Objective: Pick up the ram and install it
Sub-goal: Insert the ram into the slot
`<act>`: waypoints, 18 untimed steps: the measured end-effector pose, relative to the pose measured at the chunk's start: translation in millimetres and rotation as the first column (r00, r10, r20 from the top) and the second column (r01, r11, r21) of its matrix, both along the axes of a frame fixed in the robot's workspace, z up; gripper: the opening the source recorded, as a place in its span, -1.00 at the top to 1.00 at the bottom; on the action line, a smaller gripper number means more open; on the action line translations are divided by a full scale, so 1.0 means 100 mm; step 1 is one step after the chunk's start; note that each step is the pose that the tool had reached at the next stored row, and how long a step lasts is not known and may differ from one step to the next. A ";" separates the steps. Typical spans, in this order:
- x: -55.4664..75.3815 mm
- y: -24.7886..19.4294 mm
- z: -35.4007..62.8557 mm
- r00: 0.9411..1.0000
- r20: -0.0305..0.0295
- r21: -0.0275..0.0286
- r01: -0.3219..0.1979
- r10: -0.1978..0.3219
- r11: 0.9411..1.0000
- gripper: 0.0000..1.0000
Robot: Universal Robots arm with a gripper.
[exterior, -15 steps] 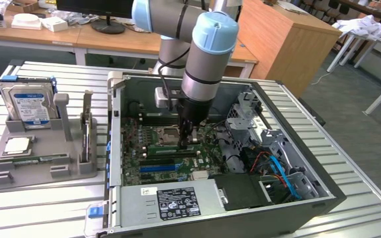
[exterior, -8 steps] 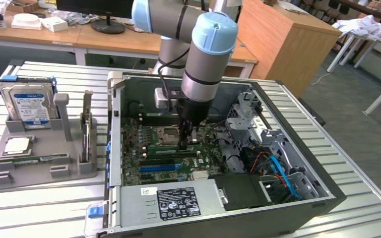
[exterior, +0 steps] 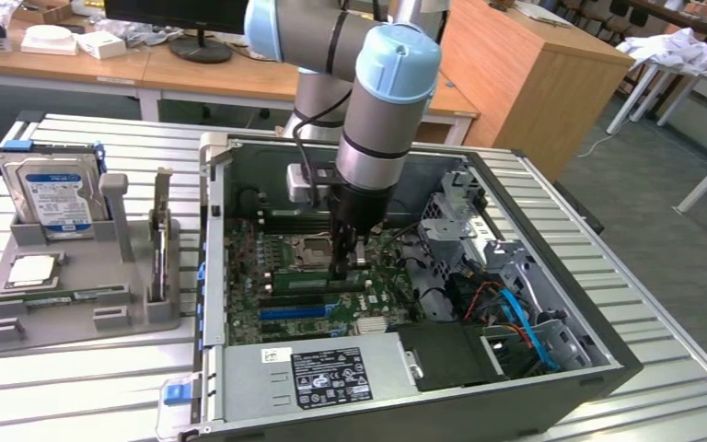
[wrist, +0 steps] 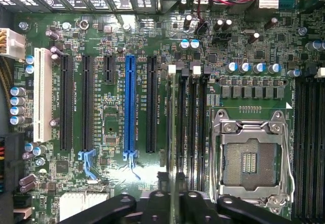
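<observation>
Your slatted metal table [exterior: 71, 387] carries an open computer case [exterior: 611, 359], lying on its side and taking up the middle and the exterior view's right edge of the tabletop. The arm [exterior: 385, 110] comes down from above straight into the case. Its motherboard [wrist: 111, 132] faces up, with the long expansion slots on one side and the empty processor socket [wrist: 249, 158] on the other.

Near the tabletop's left edge in the exterior view you have a grey holder [exterior: 34, 331]. It holds a hard drive [exterior: 52, 198] upright at its far end, a second memory stick [exterior: 161, 230] lying along its near part, and a small square processor chip [exterior: 30, 270] lying flat.

The gripper [exterior: 351, 262] is low over the board, at the memory slots beside the socket. The ram [wrist: 172, 132] shows edge-on there, standing along one slot and running in under the gripper [wrist: 172, 201]. You cannot tell whether the gripper is clamped on it or apart from it.
</observation>
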State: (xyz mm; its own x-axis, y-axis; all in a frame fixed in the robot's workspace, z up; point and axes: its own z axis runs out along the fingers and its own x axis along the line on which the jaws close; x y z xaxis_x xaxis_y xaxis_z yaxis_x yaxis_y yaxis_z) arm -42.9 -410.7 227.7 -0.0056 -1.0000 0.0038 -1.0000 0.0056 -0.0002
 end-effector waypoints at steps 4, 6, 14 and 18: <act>0.00 0.001 0.013 1.000 0.000 0.000 0.000 0.000 1.000 0.50; 0.01 0.000 0.065 1.000 -0.001 0.000 0.000 0.000 1.000 0.50; 0.18 0.000 0.225 1.000 -0.007 0.000 0.000 0.000 1.000 0.50; 0.18 0.000 0.236 1.000 -0.010 0.001 0.000 0.000 1.000 0.50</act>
